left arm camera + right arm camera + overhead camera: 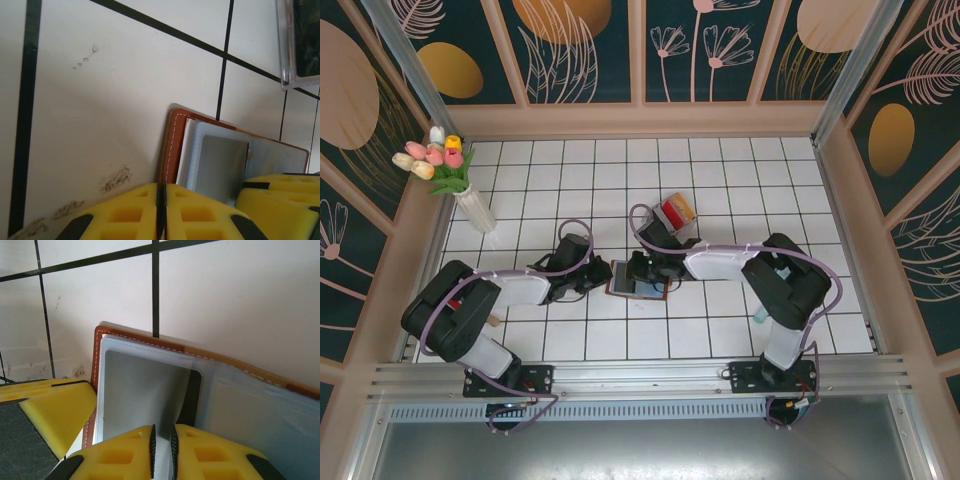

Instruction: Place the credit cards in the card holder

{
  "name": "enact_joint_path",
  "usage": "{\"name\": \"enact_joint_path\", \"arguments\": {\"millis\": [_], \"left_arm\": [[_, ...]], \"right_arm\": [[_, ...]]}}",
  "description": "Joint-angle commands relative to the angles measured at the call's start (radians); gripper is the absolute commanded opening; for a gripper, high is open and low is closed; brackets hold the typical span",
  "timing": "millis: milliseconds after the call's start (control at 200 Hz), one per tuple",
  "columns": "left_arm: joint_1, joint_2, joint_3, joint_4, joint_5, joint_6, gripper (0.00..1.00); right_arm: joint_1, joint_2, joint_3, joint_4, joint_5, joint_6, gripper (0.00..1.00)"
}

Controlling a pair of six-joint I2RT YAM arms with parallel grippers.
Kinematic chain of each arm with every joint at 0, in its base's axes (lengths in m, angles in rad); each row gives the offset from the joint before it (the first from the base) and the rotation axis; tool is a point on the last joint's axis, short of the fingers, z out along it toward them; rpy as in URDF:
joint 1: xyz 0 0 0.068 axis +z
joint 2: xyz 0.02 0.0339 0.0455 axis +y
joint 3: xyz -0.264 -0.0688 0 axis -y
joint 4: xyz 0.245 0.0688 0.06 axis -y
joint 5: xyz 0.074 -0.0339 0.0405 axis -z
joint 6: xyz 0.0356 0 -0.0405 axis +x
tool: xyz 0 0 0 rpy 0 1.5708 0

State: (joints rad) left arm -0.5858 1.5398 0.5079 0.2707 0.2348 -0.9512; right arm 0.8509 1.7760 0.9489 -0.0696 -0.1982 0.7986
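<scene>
1. Over on the left of the top view, the left gripper [598, 275] is seen with its yellow pads slightly apart. Nothing is caught between them, and it's parked right at the left edge of the card holder [165, 345].
2. Dead centre of the white tiled table [770, 200], the card holder is laid open, a brown leather rim round a pale plastic sleeve. It's judged soft and light, so it'd probably get shoved across the slick tile unless it's pinned at an edge.
3. Just right of that, over the holder, the right gripper [162, 442] is held with its pads nearly closed and only a thin slit between them. Whether a card edge is pinched in there can't be told. A dark rounded edge is glimpsed in the sleeve beside it, possibly a card, not sure tbh.
4. Further up and right, the credit cards [676, 212], red and orange ones, are sat in a clear tray [284, 50]. Thin, stiff, slippery plastic is expected. They're best pinched squarely by a short edge and fed in edge-first, since the floppy sleeve mouth could be buckled easily.
</scene>
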Motion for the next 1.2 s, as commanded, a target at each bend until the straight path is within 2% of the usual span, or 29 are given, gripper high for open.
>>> {"name": "enact_joint_path", "arguments": {"millis": [0,85,145,245,300,415,525,751,831,931,1081,1196], "left_arm": [[-0.007,-0.041,-0.015,-0.050,-0.013,-0.011,0.14],[-0.008,-0.066,-0.002,-0.076,-0.030,-0.005,0.21],[-0.007,-0.087,0.009,-0.102,-0.046,0.002,0.27],[-0.008,-0.125,0.032,-0.148,-0.089,0.013,0.38],[-0.007,-0.142,0.046,-0.169,-0.115,0.018,0.46],[-0.007,-0.158,0.089,-0.204,-0.152,0.035,0.55],[-0.005,-0.135,0.153,-0.227,-0.159,0.062,0.59],[-0.003,0.036,0.332,-0.178,-0.092,0.066,0.63],[0.001,0.113,0.407,-0.175,-0.071,0.070,0.64],[0.012,0.167,0.458,-0.148,-0.041,0.052,0.63],[0.019,0.286,0.555,-0.125,0.008,0.045,0.63],[0.021,0.340,0.599,-0.113,0.031,0.030,0.64]], "right_arm": [[-0.007,-0.105,0.028,-0.107,0.099,-0.057,0.22],[-0.026,-0.194,0.034,-0.149,0.151,-0.125,0.25],[-0.052,-0.258,0.045,-0.180,0.195,-0.175,0.31],[-0.132,-0.340,0.058,-0.217,0.253,-0.274,0.39],[-0.198,-0.353,0.081,-0.250,0.263,-0.330,0.41],[-0.298,-0.323,0.144,-0.302,0.253,-0.471,0.42],[-0.356,-0.249,0.222,-0.344,0.243,-0.580,0.42],[-0.355,-0.087,0.360,-0.394,0.218,-0.688,0.41],[-0.343,-0.041,0.390,-0.402,0.164,-0.708,0.40],[-0.320,0.012,0.420,-0.411,0.209,-0.711,0.39],[-0.311,0.083,0.479,-0.442,0.340,-0.707,0.37],[-0.309,0.118,0.513,-0.468,0.380,-0.728,0.37]]}}
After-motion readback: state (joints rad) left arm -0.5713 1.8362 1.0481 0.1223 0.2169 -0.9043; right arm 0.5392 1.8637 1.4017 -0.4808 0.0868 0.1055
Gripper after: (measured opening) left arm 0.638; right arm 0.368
